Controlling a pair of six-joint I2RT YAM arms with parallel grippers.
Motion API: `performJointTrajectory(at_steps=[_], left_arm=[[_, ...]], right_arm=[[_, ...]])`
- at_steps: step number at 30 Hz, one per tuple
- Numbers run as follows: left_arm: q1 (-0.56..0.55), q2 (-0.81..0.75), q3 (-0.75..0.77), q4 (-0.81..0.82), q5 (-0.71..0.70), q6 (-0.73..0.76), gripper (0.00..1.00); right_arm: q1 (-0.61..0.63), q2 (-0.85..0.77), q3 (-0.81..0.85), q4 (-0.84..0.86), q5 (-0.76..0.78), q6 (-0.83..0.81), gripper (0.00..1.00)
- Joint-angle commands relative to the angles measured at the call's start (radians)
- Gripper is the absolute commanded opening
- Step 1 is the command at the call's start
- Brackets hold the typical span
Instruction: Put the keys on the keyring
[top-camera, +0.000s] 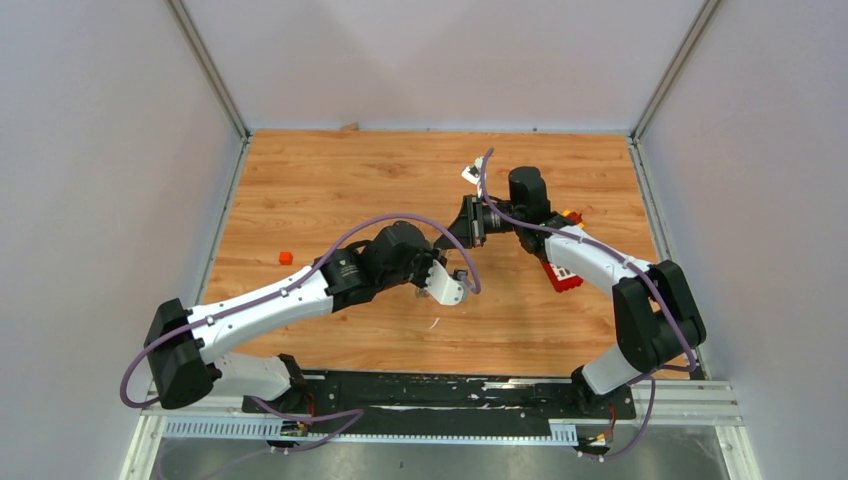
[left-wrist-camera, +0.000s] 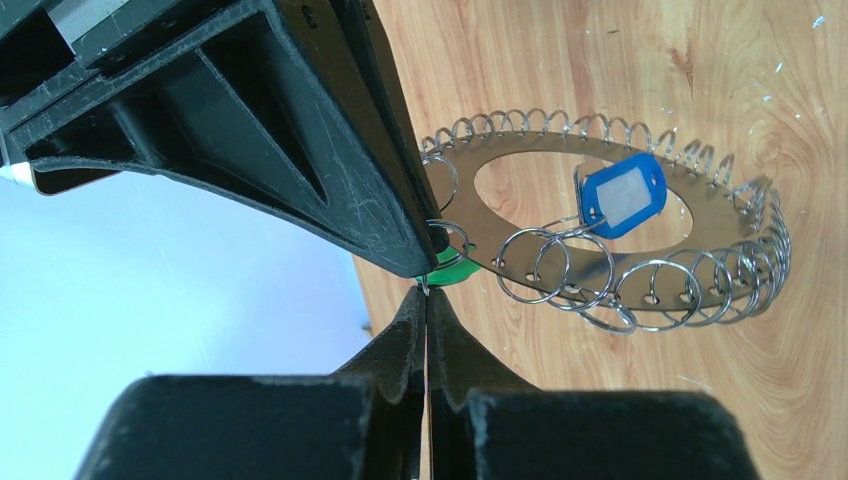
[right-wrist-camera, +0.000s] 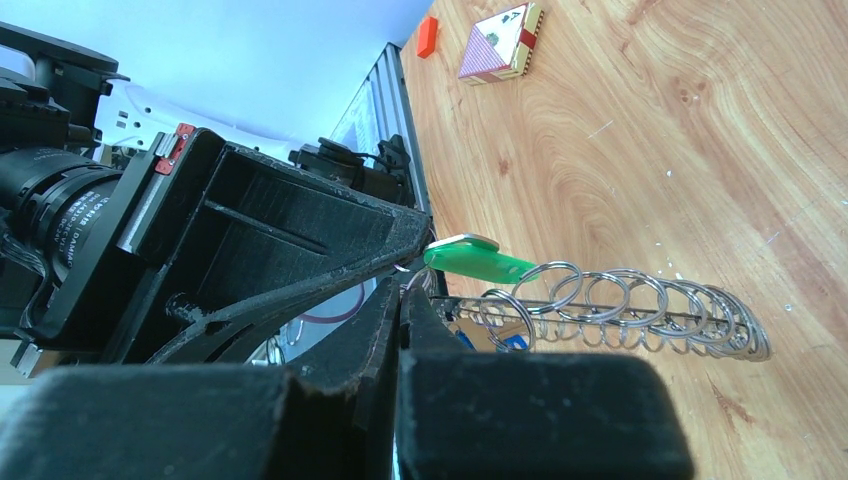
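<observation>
Keyring (left-wrist-camera: 720, 230): R hand (right-wrist-camera: 403, 292) clamped tight on its 9 o'clock edge, L hand (left-wrist-camera: 426, 296) pinching green key (right-wrist-camera: 470, 262) there; blue key (left-wrist-camera: 622, 195) already on, above counter (left-wrist-camera: 600, 60).

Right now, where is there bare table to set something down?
Free: far strip by the back wall; left side, around the small red block. Crowded: centre, where left gripper and right gripper meet the keyring.

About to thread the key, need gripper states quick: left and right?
Left gripper: closed, pinching the green key.
Right gripper: closed on the keyring edge.
</observation>
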Motion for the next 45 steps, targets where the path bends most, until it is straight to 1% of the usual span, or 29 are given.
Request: performJointTrajectory(at_steps=[1,13,24,45], left_arm=[[0.003,-0.010,-0.009,-0.002,0.035,0.005,0.00],[-0.004,-0.005,-0.011,-0.014,0.046,0.016,0.00],[-0.029,0.004,-0.020,-0.012,0.021,0.037,0.00],[-0.036,0.009,-0.015,-0.040,0.041,0.039,0.00]], right_arm=[[-0.002,-0.016,0.014,0.077,-0.030,0.025,0.00],[-0.002,-0.018,0.009,0.096,-0.036,0.041,0.00],[-0.004,-0.016,0.005,0.099,-0.025,0.052,0.00],[-0.010,-0.024,-0.001,0.100,-0.012,0.053,0.00]])
